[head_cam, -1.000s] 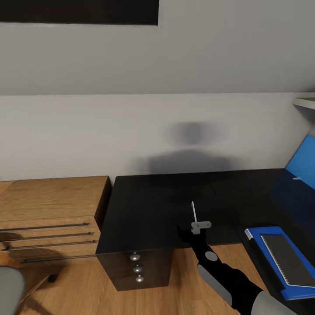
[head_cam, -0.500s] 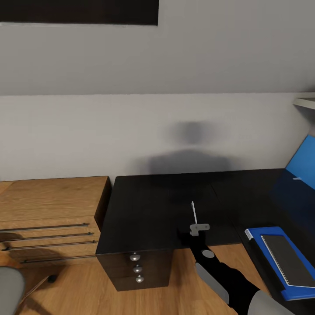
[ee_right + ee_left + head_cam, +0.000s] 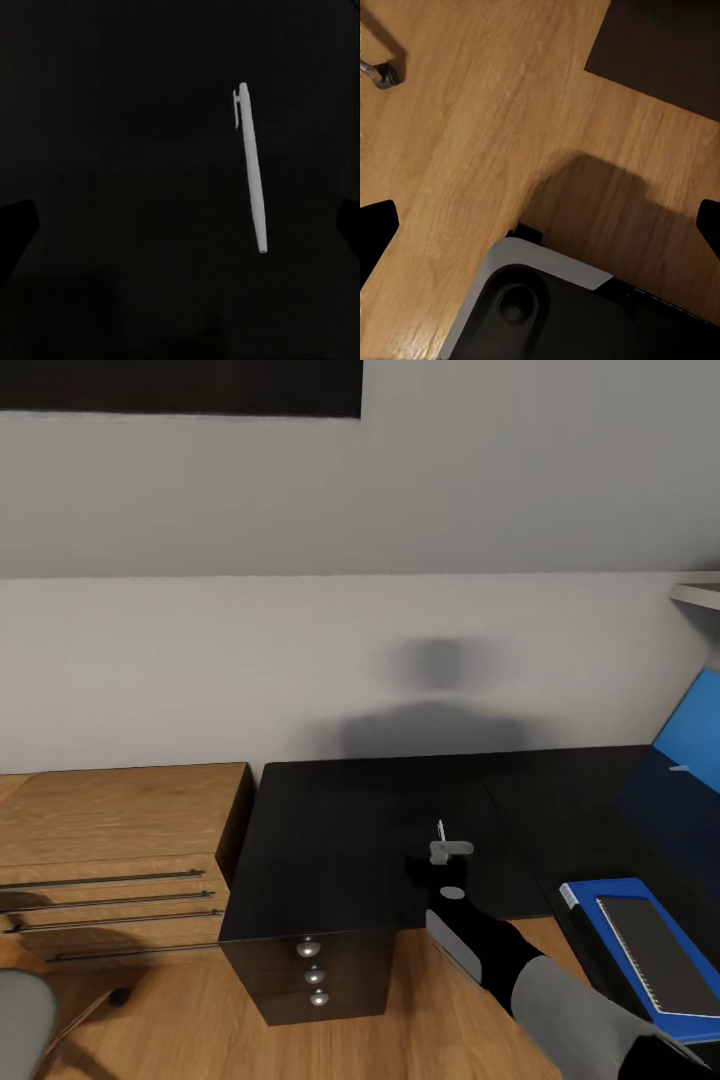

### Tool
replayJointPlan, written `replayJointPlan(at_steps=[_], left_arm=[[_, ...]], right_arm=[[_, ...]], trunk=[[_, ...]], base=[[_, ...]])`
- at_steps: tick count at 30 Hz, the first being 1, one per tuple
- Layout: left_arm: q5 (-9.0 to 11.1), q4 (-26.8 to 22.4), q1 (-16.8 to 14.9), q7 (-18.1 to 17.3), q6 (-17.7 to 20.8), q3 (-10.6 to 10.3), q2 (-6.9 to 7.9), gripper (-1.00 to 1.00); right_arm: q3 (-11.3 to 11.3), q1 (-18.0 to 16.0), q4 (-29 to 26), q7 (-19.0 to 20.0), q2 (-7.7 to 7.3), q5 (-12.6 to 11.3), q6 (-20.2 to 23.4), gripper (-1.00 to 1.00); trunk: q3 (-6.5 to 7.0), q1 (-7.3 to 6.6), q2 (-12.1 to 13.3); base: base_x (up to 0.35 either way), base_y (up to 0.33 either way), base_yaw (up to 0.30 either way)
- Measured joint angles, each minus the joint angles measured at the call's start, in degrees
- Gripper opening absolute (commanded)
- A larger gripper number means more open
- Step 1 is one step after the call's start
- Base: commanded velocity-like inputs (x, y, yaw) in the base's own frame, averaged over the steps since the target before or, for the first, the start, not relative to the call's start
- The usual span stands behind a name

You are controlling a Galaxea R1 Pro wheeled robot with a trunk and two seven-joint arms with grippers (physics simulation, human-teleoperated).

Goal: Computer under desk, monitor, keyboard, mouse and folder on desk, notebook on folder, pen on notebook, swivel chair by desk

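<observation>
The white pen (image 3: pixel 251 169) lies flat on a glossy black top (image 3: pixel 340 830), and only its tip (image 3: pixel 440 827) shows past my arm in the head view. My right gripper (image 3: pixel 437 858) hovers just above it, open, with its dark fingertips (image 3: pixel 15 225) at both edges of the wrist view and the pen off-centre between them. At the right, the blue folder (image 3: pixel 590 905) lies on the black desk (image 3: pixel 600 810) with the grey notebook (image 3: pixel 655 950) on top. My left gripper (image 3: pixel 540 217) hangs open over the wood floor. A grey corner of the swivel chair (image 3: pixel 20 1020) shows at bottom left.
A dark drawer unit with three knobs (image 3: pixel 312 970) sits under the black top. Low oak drawers (image 3: pixel 110 860) stand to its left. A chair castor (image 3: pixel 379 71) rests on the floor near my base (image 3: pixel 555 315). A bright blue slanted panel (image 3: pixel 695 735) and a white shelf (image 3: pixel 700 595) are at the right.
My right arm has reached farther over the black top, and the gripper now covers most of the pen in the head view. The folder and notebook have not moved.
</observation>
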Motion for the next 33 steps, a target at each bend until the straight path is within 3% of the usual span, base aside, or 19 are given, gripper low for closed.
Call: replayJointPlan(at_steps=[4, 14, 33], left_arm=[[0.05, 0.07, 0.0, 0.0, -0.08, 0.05, 0.08, 1.0], [0.11, 0.18, 0.0, 0.0, -0.14, 0.12, 0.19, 1.0], [0.03, 0.19, 0.0, 0.0, -0.11, 0.02, 0.16, 1.0]], right_arm=[[-0.15, -2.96, 9.17, 4.35, 2.44, 3.67, -0.77, 1.0], [-0.22, -4.01, 19.03, 7.19, 4.35, 5.51, -5.61, 1.0], [-0.42, -4.08, 23.36, 7.5, 4.72, 5.51, -6.81, 1.0]], trunk=[[-0.01, 0.0, 0.0], [-0.01, 0.0, -0.01], [-0.01, 0.0, -0.01]], base=[[0.0, 0.0, 0.0], [0.006, 0.0, 0.0], [0.119, -0.084, 0.0]])
